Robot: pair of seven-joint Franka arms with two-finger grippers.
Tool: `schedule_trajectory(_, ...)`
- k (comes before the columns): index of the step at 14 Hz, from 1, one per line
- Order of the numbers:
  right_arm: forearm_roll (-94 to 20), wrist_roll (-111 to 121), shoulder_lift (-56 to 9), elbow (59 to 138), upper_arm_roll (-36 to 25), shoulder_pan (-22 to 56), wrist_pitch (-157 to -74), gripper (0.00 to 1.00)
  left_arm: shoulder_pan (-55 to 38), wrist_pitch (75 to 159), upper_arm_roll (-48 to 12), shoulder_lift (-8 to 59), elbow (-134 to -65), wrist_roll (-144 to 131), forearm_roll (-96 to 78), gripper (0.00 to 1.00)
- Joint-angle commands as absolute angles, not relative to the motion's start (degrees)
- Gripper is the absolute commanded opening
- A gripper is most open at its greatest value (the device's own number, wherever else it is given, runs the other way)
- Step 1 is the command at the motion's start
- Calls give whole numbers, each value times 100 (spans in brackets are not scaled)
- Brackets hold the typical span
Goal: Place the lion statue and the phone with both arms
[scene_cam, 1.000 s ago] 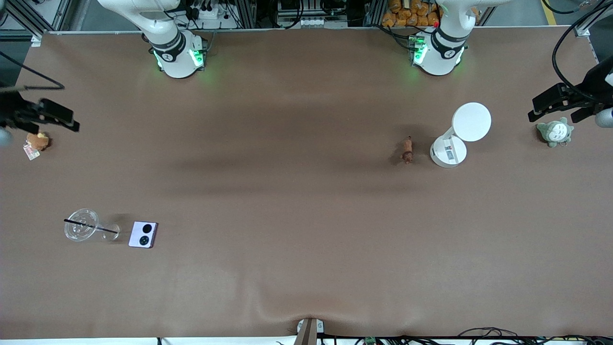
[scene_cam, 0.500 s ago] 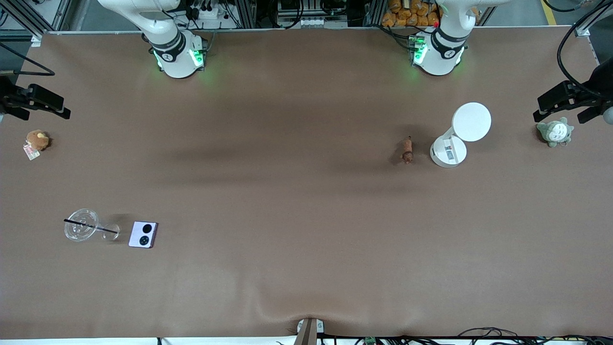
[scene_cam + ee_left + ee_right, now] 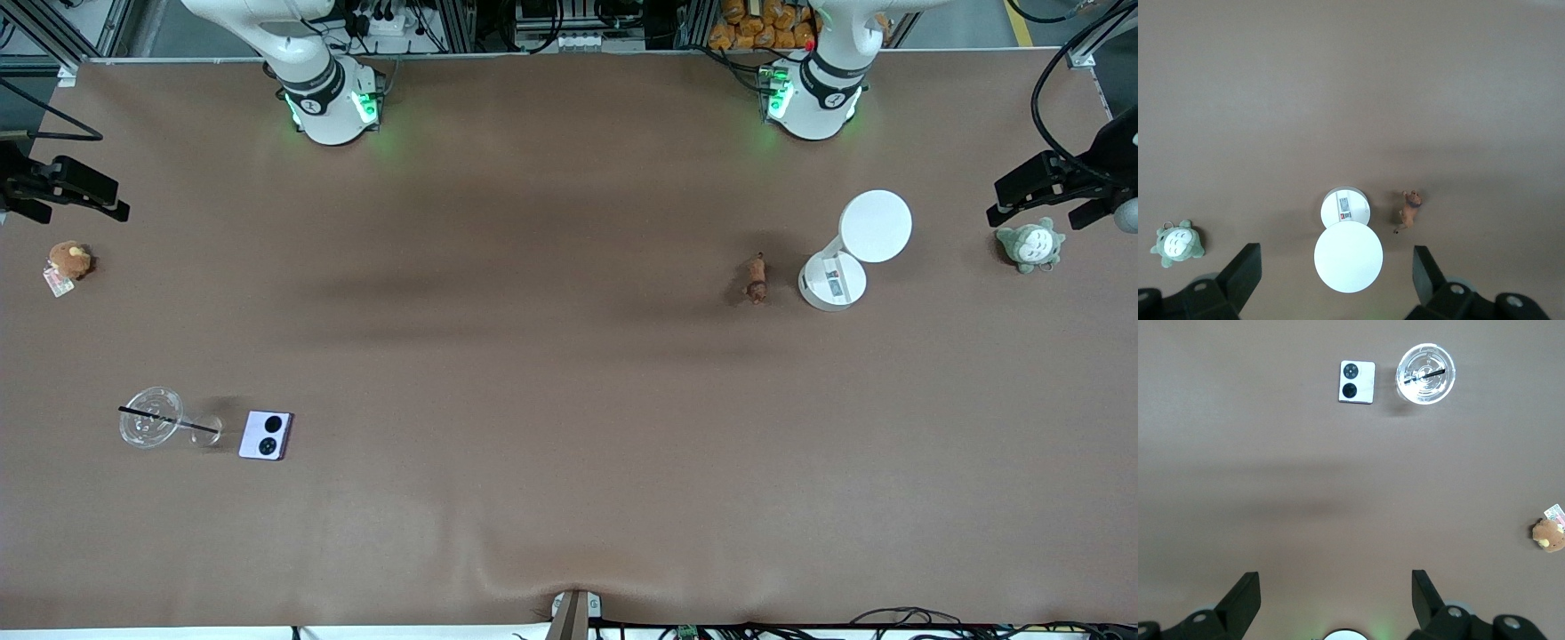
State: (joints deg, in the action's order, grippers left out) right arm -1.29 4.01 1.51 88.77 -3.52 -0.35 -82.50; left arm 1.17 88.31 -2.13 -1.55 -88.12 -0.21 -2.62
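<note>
Lion statue (image 3: 757, 277) stands upper-middle in the front view; phone (image 3: 266, 435) lies lower, toward the right arm's end. Left gripper (image 3: 1042, 206) and right gripper (image 3: 62, 203) hang wide and empty at the frame's edges. Each should centre overhead, then descend straight.

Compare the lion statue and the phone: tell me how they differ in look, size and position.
The lion statue is a reddish-brown four-legged figurine; the phone is a flat, nearly square lilac slab with two black camera circles. The lion statue is smaller than the phone. The lion statue lies beside the white round stand toward the left arm's end; the phone lies beside the clear cup toward the right arm's end, nearer the front camera. Both rest on the table, untouched.
</note>
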Motion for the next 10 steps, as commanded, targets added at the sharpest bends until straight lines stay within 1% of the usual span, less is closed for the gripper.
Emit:
schedule_trajectory(1,-70,413,176,8789,-308,-26,-8104,100,150,8701,-264,-114,-8692,26,-158,100)
schedule_trajectory(10,-123,360,176,8719,-316,-26,-8104,100,158,8675,-264,-105,-8692,-158,-167,100)
